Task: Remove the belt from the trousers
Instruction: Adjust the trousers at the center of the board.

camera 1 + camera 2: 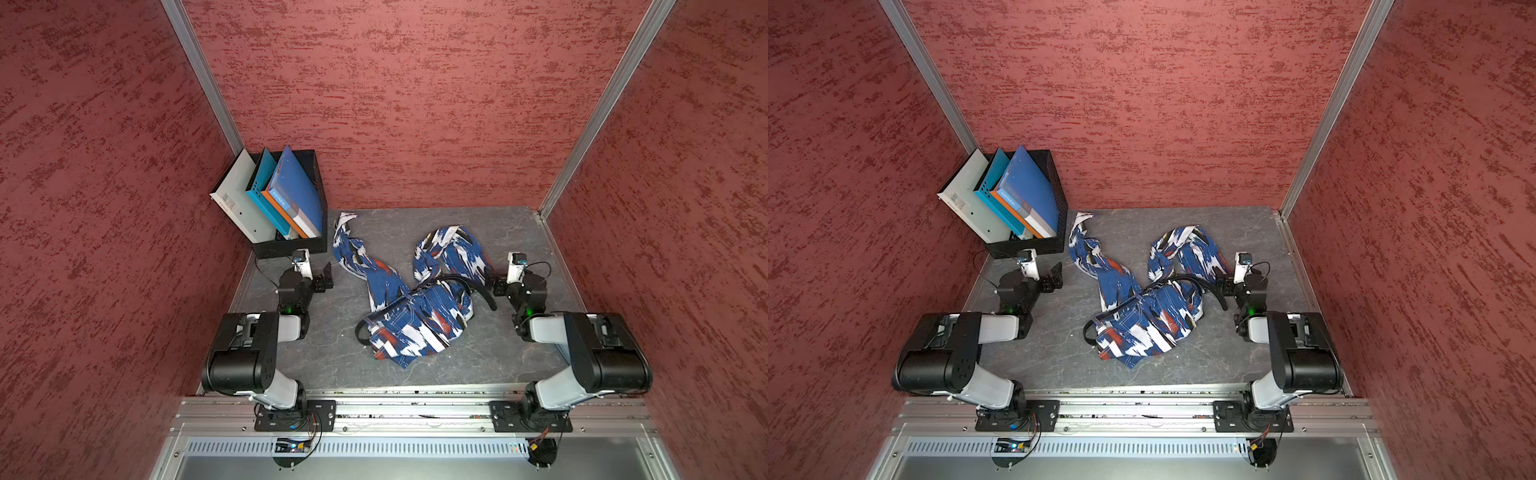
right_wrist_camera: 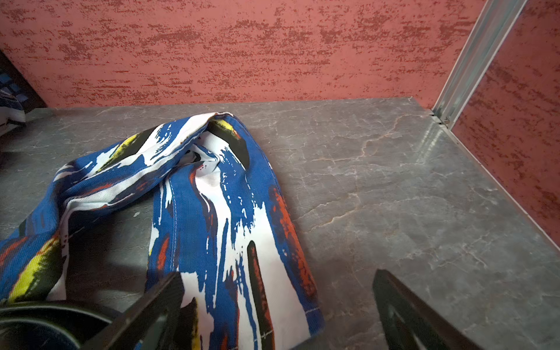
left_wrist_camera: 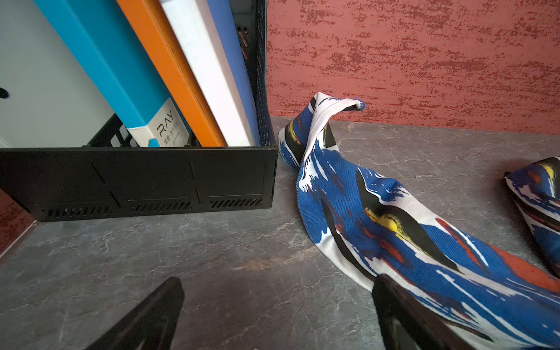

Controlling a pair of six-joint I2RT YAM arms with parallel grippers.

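Jaws spread wide and empty, both arms flank the grey table [image 1: 498, 353]: the left gripper [image 3: 278, 281] hovers at 9 o'clock beside a trouser leg, and the right gripper [image 2: 277, 274] is at 3 o'clock. Between them the patterned trousers [image 1: 415, 328] lie crumpled. The belt [image 1: 486, 296] runs along the waistband, its black tail arcing out toward 3 o'clock, just beside the right gripper, with a short loop poking out at 8 o'clock. The strap looks light, limp and probably slick. It should slide if drawn lengthwise, though the soft cloth will likely bunch and follow. The exposed tail seems the best hold, with the other arm pinning the waistband. Which end carries the buckle cannot be told.
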